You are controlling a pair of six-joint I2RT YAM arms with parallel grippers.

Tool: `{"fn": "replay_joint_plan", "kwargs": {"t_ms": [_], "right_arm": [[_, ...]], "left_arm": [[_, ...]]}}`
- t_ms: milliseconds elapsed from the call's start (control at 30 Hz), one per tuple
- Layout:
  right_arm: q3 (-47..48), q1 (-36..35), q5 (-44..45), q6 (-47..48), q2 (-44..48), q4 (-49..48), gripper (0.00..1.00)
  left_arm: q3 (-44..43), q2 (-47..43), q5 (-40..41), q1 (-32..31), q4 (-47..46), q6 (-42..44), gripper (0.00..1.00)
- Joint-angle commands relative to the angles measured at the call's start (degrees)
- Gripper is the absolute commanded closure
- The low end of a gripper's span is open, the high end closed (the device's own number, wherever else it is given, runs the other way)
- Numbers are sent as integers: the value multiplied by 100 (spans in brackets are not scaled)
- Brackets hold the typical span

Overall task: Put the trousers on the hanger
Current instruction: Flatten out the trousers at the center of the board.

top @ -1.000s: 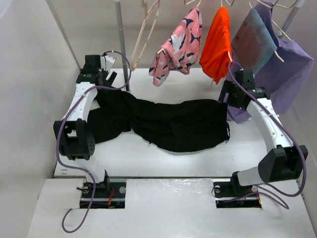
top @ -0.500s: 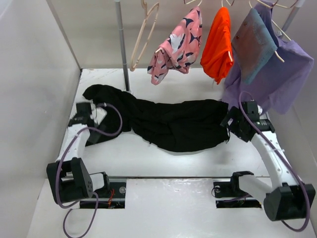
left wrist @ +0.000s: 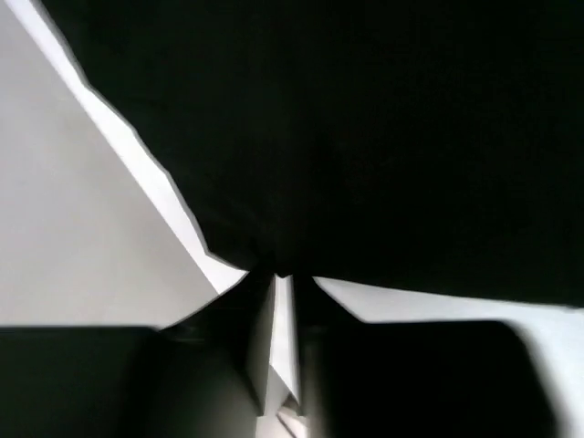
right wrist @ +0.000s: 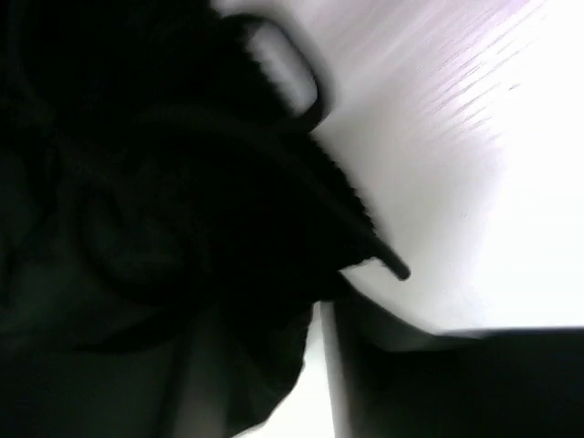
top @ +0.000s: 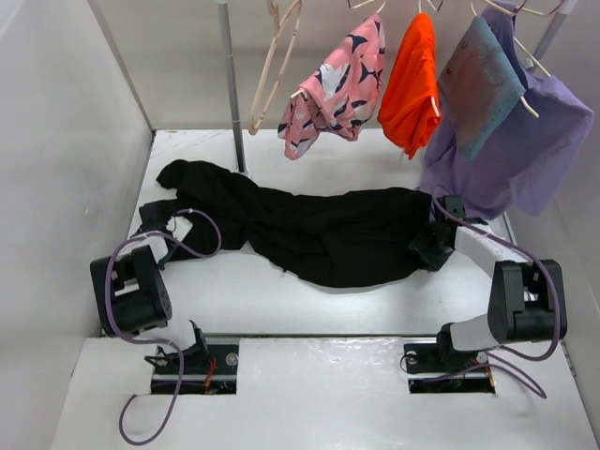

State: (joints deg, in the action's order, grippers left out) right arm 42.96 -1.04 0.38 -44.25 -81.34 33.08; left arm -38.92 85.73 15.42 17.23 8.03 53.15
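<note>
Top external view: large black soft-fabric trousers [top: 337, 234] lie spread across the white table [top: 234, 291], well apart from the thin pale wooden hanger [top: 270, 70] hanging beside the grey pole [top: 228, 84]. The left gripper [top: 153, 223] sits at their left end, the right gripper [top: 429, 253] at their right edge.

Left wrist view: the jaws are almost together, and the left gripper [left wrist: 281, 278] pinches the trousers' [left wrist: 365, 137] edge.

Right wrist view: blurred dark cloth [right wrist: 137, 228] lies beside one finger [right wrist: 438, 383]; I cannot tell how wide this claw stands.

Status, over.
Left end effector shut at edge of trousers. Right end effector at opposite edge, state unclear. Trousers on table; hanger bare, hanging. Pink garment hangs beside it.
</note>
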Motion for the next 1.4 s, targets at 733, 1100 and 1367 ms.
{"fn": "replay_joint_plan", "kwargs": {"t_ms": [733,1100,1367], "right_arm": [[353,1721,1086,-839,2851,1595,94],[1468,1424,2473,-296,2659,1572,0],[2295,684,1106,628,491,1052,0]], "left_arm": [[-847,-1305,469,1739,2362,1585,84],[-2600,-849,-1061,1521,3704,655,23],[-3711,-163,-3210,203,3611,-1689,22]]}}
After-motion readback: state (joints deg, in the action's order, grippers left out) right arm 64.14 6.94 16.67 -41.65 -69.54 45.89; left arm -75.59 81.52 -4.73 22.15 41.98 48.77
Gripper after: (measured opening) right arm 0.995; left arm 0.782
